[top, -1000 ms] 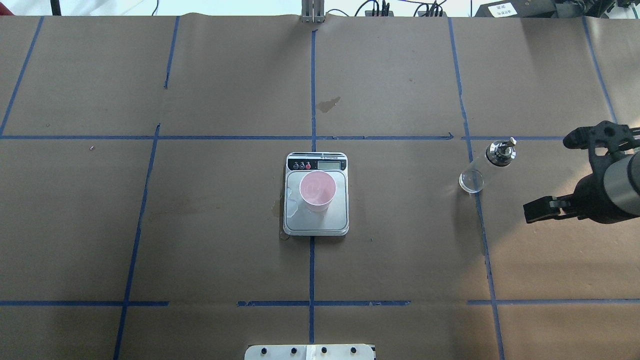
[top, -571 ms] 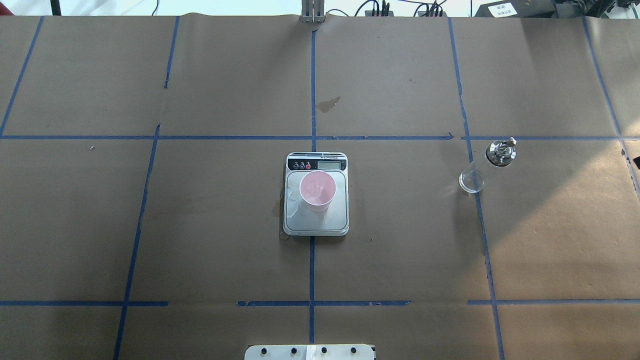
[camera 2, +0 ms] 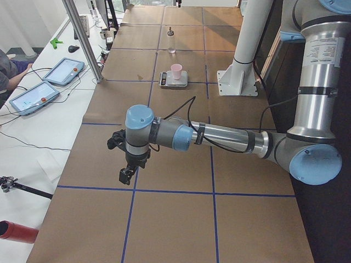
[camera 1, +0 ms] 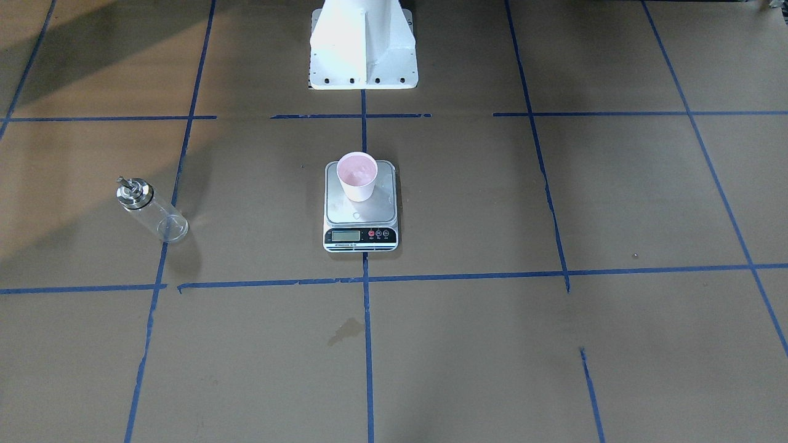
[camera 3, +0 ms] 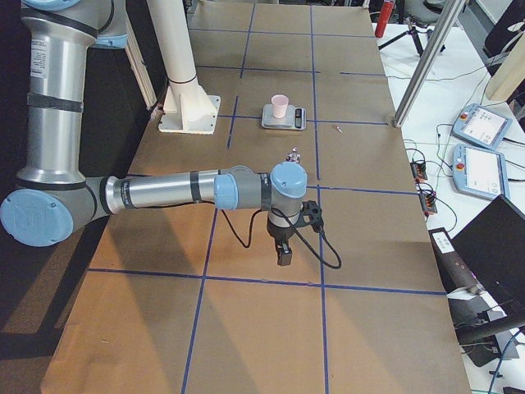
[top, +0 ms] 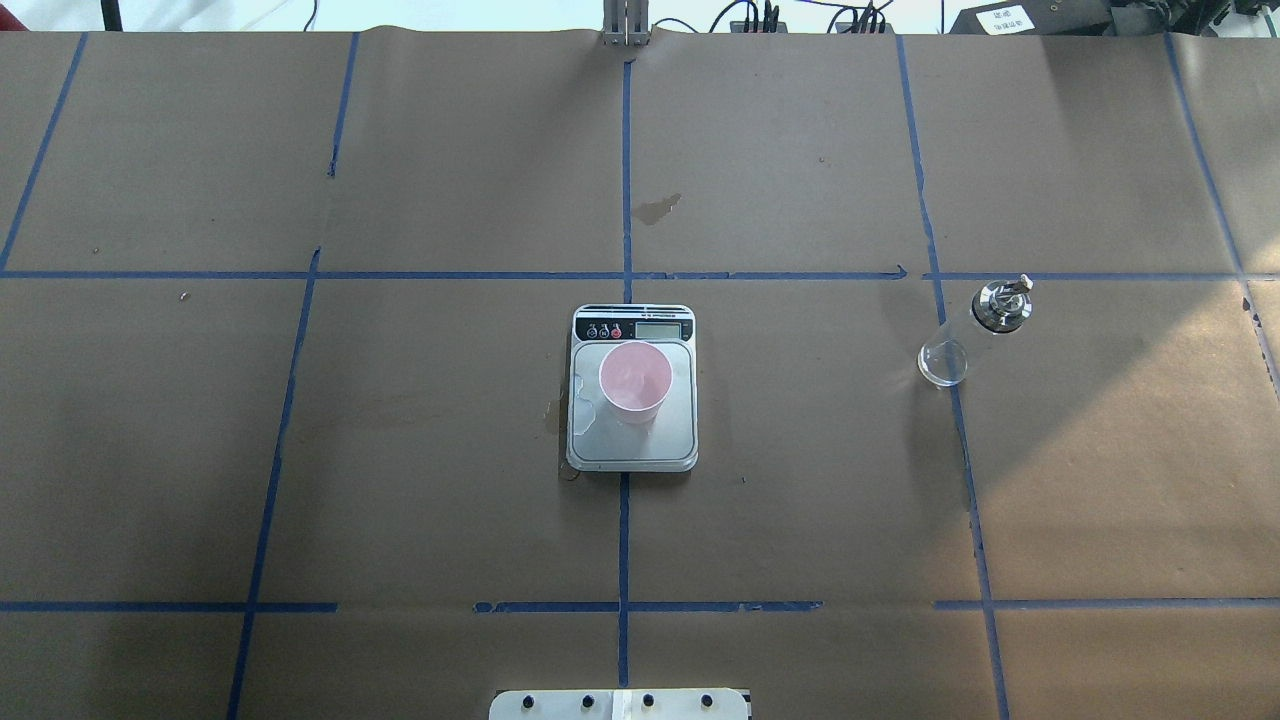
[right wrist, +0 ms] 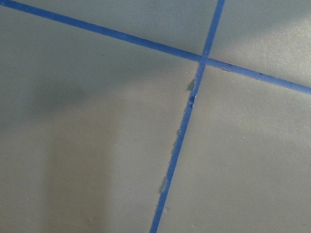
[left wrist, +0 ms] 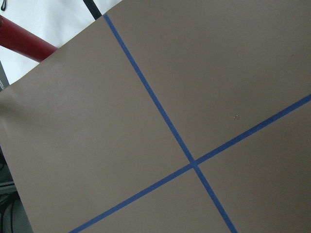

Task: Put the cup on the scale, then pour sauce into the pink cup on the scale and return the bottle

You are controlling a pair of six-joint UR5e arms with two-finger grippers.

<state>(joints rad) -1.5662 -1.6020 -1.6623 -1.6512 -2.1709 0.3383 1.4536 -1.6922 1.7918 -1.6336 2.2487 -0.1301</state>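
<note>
The pale pink cup (top: 635, 378) stands upright on the silver platform of the scale (top: 672, 440) at the table's middle; both also show in the front view, the cup (camera 1: 357, 175) on the scale (camera 1: 377, 212). The clear bottle (top: 960, 338) with its silver cap stands upright on the table to the right, alone; it also shows in the front view (camera 1: 152, 210). My left gripper (camera 2: 127, 171) shows only in the exterior left view, my right gripper (camera 3: 284, 251) only in the exterior right view. Both hover far from the objects. The left gripper is open; I cannot tell whether the right one is open.
The white robot pedestal (camera 1: 363, 43) stands on the near side of the scale. Blue tape lines divide the brown paper table. A dark stain (top: 657, 208) lies beyond the scale. Tablets (camera 2: 63, 71) and a metal post (camera 2: 82, 38) are at the operators' edge.
My right gripper, near the bottle's right one second ago, has drawn back out of the overhead view. Cup, scale and bottle have not moved.
</note>
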